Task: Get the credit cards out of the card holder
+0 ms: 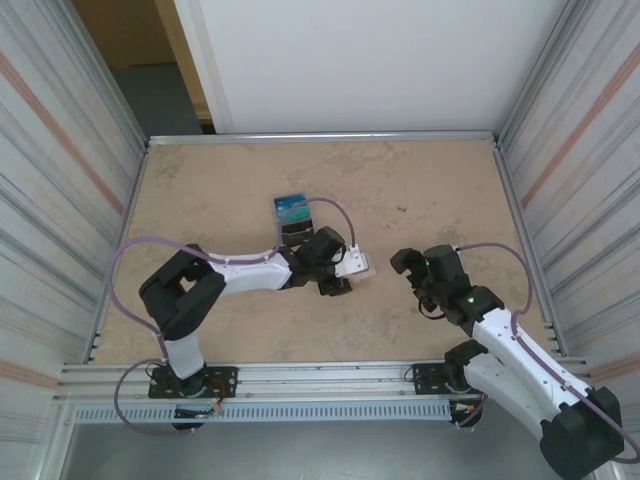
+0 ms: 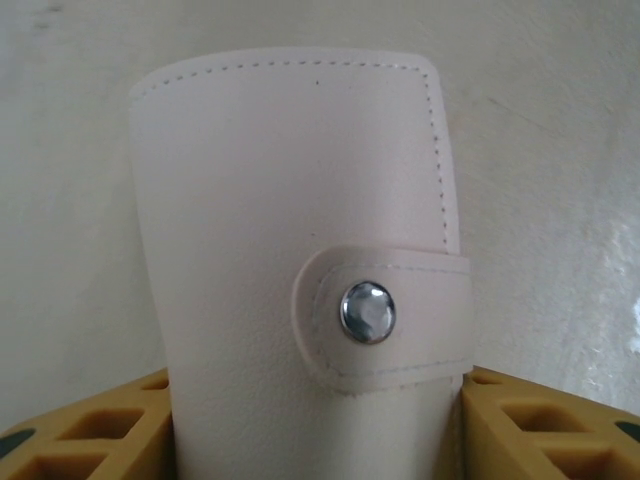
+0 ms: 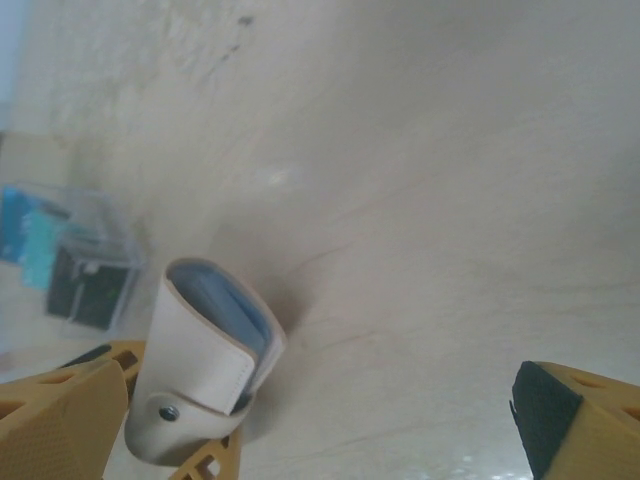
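card holder (image 2: 290,240): one; credit cards (image 1: 292,208): one pile

Top camera overhead, facing down; both wrist cameras close, low, sharing card holder (image 2: 300,250).

The card holder (image 3: 195,375) sits in the lower left of the frame. It is a beige wallet, tilted, with its tab snapped shut over a silver stud and a pale blue lining showing along its upper edge. One of the left gripper's latticed yellow fingers (image 3: 208,462) presses against its lower edge. At the left edge, further up, stands a blurred clear plastic box with blue, teal and dark things in it. The right gripper (image 3: 315,405) has its jaws wide apart at the bottom corners, near the card holder but holding nothing. The pale marbled table (image 3: 420,200) stretches behind.
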{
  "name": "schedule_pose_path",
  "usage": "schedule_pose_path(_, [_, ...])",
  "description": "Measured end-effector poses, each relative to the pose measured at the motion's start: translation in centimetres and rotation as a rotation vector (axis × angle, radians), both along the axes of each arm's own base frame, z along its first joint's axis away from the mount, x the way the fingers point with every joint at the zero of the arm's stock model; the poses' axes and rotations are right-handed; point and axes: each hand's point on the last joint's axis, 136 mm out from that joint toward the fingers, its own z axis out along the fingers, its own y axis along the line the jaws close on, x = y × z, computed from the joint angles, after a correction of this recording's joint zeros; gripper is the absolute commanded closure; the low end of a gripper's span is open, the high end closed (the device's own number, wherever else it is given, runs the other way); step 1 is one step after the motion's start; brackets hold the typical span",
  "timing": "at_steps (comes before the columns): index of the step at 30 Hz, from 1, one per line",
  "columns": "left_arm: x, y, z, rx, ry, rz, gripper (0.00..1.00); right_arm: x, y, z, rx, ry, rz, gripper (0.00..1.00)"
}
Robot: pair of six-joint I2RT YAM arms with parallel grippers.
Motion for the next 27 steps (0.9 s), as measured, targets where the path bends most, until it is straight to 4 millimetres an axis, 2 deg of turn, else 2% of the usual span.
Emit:
schedule_pose_path(7, [0.8, 1.1, 5.5, -0.199, -0.036, 0.201, 0.42, 1.6, 4.4, 3.0, 0.156, -0.134, 0.199, 0.01])
schedule_pose_path(12, [1.0, 1.8, 8.5, -0.305, -0.043, 0.284, 0.42, 2.6, 7.7, 3.9, 0.227, -0.174, 0.334, 0.01])
schedule_pose_path(14, [1.0, 2.1, 9.2, -0.328, -0.045, 0.304, 0.42, 2.8, 9.1, 4.8, 0.235, -0.195, 0.392, 0.01])
schedule_pose_path(18, [1.0, 2.8, 9.9, -0.355, -0.048, 0.342, 0.42, 3.6, 12.2, 8.3, 0.230, -0.297, 0.510, 0.01])
schedule_pose_path(19, [1.2, 3.0, 10.4, -0.368, -0.056, 0.354, 0.42, 3.9, 12.5, 8.6, 0.223, -0.310, 0.522, 0.01])
schedule_pose_path(23, [1.5, 3.5, 11.5, -0.398, -0.073, 0.382, 0.42, 4.9, 13.9, 9.1, 0.212, -0.320, 0.559, 0.01])
schedule_pose_path(27, [1.2, 3.9, 11.1, -0.396, -0.071, 0.383, 0.42, 5.7, 15.2, 8.5, 0.230, -0.315, 0.587, 0.10])
